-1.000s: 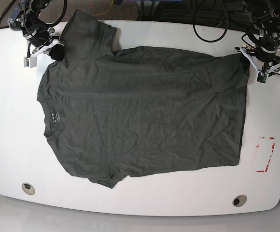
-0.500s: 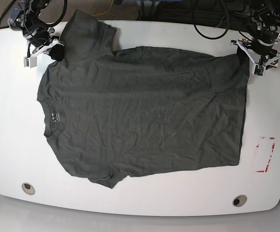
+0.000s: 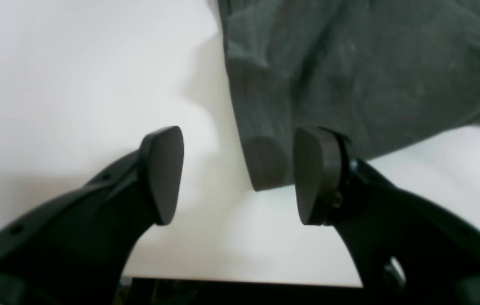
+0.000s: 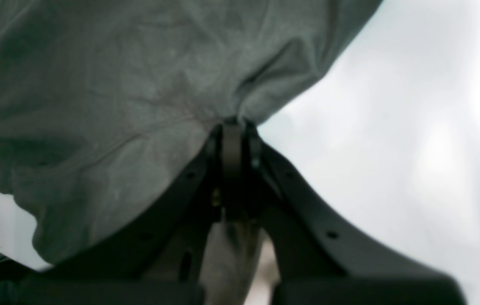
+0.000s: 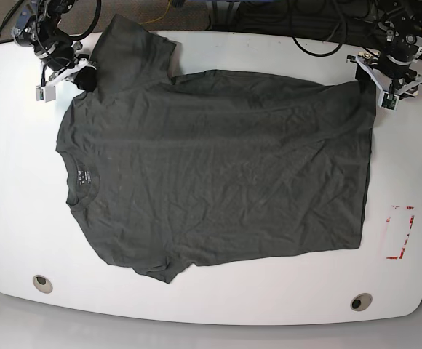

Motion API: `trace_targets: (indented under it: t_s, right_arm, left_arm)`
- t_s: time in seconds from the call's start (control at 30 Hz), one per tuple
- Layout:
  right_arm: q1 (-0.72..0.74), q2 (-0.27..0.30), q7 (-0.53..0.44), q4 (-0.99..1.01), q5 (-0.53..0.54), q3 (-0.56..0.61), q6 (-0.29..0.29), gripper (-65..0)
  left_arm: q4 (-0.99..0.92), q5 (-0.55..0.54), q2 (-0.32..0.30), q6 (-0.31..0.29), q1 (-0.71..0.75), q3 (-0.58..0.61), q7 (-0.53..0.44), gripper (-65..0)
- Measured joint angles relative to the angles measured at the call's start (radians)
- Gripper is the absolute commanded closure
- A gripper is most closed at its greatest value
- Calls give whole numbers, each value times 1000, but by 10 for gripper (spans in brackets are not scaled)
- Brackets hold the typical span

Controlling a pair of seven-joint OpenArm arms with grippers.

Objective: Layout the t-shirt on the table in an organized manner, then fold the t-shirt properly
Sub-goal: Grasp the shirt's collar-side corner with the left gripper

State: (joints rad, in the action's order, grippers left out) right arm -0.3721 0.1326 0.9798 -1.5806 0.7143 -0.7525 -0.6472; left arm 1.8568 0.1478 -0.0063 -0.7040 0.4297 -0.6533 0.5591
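The t-shirt (image 5: 218, 167) is plain dark charcoal grey, with a small pale label print at the neck; the tabletop (image 5: 22, 189) is glossy white; a red tape rectangle (image 5: 399, 231) marks it.

The t-shirt (image 5: 218, 167) is lying spread across the table (image 5: 22, 218), collar facing the left edge; the right gripper (image 5: 86, 75) is pinching its far-left sleeve.

A dark charcoal-grey short-sleeved t-shirt of soft wrinkly fabric (image 5: 218, 167) lies spread nearly flat on the large glossy white tabletop with rounded edges (image 5: 22, 218), neck toward the base view's left, hem toward its right. One sleeve reaches the far edge; the near sleeve looks partly folded under.
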Motion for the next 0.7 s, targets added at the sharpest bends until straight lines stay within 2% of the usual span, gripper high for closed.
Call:
trace_targets:
  t_s: [0.23,0.7]
  right_arm:
    - [0,0,0,0,0,0,0,0]
    - [0,0,0,0,0,0,0,0]
  left_arm:
    - [-70,1,-6,7,-6,16,1,-383]
    - [-128,-35,-16,16,-14,71,-57,-381]
